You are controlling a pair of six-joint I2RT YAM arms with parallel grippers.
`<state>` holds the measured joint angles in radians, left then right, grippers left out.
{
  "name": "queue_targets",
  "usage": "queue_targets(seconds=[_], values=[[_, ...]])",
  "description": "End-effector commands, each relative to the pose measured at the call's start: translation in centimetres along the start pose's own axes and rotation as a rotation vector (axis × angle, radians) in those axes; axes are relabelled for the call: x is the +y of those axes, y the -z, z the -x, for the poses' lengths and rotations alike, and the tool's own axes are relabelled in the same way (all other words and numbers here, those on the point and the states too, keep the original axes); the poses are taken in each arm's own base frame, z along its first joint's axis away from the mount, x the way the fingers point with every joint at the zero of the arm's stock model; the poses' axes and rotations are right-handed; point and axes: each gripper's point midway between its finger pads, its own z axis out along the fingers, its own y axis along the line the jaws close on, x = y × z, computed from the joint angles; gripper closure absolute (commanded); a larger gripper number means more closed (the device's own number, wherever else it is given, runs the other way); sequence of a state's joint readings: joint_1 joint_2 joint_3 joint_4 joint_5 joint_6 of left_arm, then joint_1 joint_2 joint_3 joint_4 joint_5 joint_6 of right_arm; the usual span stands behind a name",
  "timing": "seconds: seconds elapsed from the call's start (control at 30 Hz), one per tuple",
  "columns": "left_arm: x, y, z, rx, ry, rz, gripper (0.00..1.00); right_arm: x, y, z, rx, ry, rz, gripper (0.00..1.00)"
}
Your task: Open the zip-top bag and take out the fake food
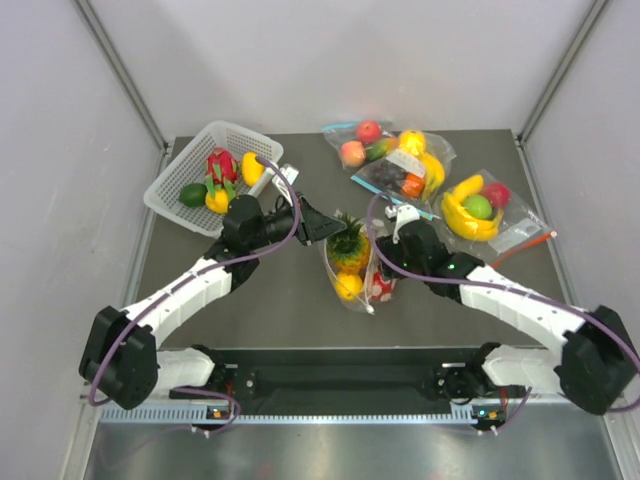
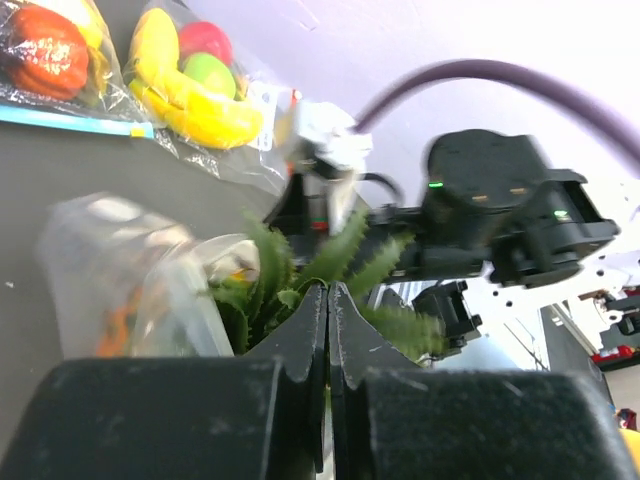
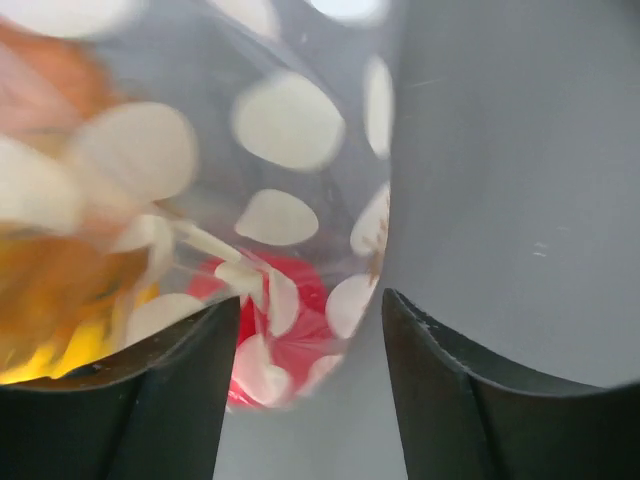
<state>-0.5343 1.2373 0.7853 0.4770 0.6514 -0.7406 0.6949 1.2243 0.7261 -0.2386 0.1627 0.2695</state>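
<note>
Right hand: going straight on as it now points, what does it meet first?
Probably the zip-top bag: its dotted edge sits ahead of the open right hand, red piece inside. Depth unclear.

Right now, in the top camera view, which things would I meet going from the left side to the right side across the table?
White basket → left gripper → dotted zip-top bag → clear bag with bananas and a green apple.

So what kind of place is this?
Probably a robot test booth: plain white walls box in a dark table, the left arm and right arm are bolted at its near edge, and a basket holds toy-looking fruit.
</note>
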Motion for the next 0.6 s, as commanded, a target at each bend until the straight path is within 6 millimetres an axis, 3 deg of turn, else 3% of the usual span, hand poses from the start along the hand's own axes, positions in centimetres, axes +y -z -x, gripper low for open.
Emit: queue_targets(seconds=[0.0, 0.2, 0.37, 0.47, 0.57], values=[[-2.5, -0.2, 2.9, -0.1, -0.07, -0.104, 1.0, -1.6, 4.0, 2.2, -0.075, 0.003, -0.056, 0.38], [-2.8, -0.1, 3.5, -0.117, -0.06, -0.09, 1.0, -1.5, 11.1, 8.1, -0.343, -0.013, -0.01, 0.31], [-2.8, 0.1, 4.0, -0.148, -0.049, -0.054, 1.0, 1.6, 16.3, 12.9, -0.566, -0.028, 0.171, 0.27], [-3.1, -0.1, 4.0, -0.156, -0.044, -0.046, 1.0, 4.1, 17.5, 14.5, -0.64, -0.019, 0.29, 0.27], [-4.1, -0.1, 4.5, -0.172, -0.049, -0.064, 1.0, 6.4, 17.3, 14.9, -0.647, 0.019, 0.34, 0.27]])
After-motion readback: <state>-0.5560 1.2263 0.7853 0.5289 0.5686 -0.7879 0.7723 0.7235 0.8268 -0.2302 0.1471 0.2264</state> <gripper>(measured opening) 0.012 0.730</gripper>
